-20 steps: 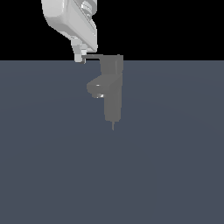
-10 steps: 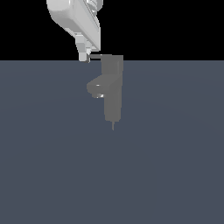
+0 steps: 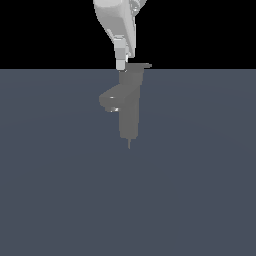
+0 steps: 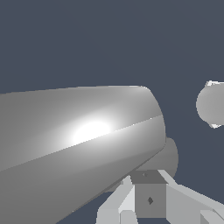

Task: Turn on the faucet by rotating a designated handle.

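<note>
Dark slate-blue counter [image 3: 60, 190], black backdrop. White end effector [image 3: 121, 65] atop small matte grey faucet [image 3: 130, 107]; thin grey lever handle [image 3: 142, 65] directly beside it, long axis horizontal. Jaw opening: cannot tell.

Faucet [image 3: 130, 107]: small matte grey tap, upright rect. column w/ a thin pin at its bottom end, standing mid-scene on flat blue-grey ground. Short rounded spout sticks out on exterior view's left, approx. halfway up, w/ a bright glint on its underside. Handle [image 3: 141, 65]: thin flat grey lever on top of column, lying level, pointing to exterior view's right, tapering to a tip just past the column's edge.

Wrist view: big glossy grey body fills left and lower left of frame; can't tell which part.
</note>
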{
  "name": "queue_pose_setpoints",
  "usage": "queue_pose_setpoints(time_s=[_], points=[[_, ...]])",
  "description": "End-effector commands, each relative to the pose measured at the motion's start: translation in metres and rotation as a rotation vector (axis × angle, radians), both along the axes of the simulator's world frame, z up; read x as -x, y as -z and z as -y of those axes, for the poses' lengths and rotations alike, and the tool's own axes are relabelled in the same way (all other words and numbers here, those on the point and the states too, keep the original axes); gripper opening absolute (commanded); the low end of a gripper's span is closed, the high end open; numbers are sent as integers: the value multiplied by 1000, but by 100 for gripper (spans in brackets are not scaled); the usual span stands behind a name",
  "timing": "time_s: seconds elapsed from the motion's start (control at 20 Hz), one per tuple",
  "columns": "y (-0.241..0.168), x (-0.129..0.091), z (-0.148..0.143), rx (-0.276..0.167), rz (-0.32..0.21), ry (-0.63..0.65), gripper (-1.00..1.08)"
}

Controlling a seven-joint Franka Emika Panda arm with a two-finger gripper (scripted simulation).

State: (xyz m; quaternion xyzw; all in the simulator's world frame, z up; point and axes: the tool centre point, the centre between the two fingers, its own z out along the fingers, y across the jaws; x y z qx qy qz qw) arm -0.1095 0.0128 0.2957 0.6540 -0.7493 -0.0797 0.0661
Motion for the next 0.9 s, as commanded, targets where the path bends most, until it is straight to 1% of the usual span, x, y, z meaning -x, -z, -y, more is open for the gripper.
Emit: queue_pose_setpoints(time_s=[0.0,0.1,0.15,0.2,0.85], points=[[-2,1,35,3,9,37,-100],[-3,3,48,3,10,39,-100],[-3,3,48,3,10,39,-100],[0,3,28,1,4,11,-100],[6,-25,77,2,7,23,-100]])
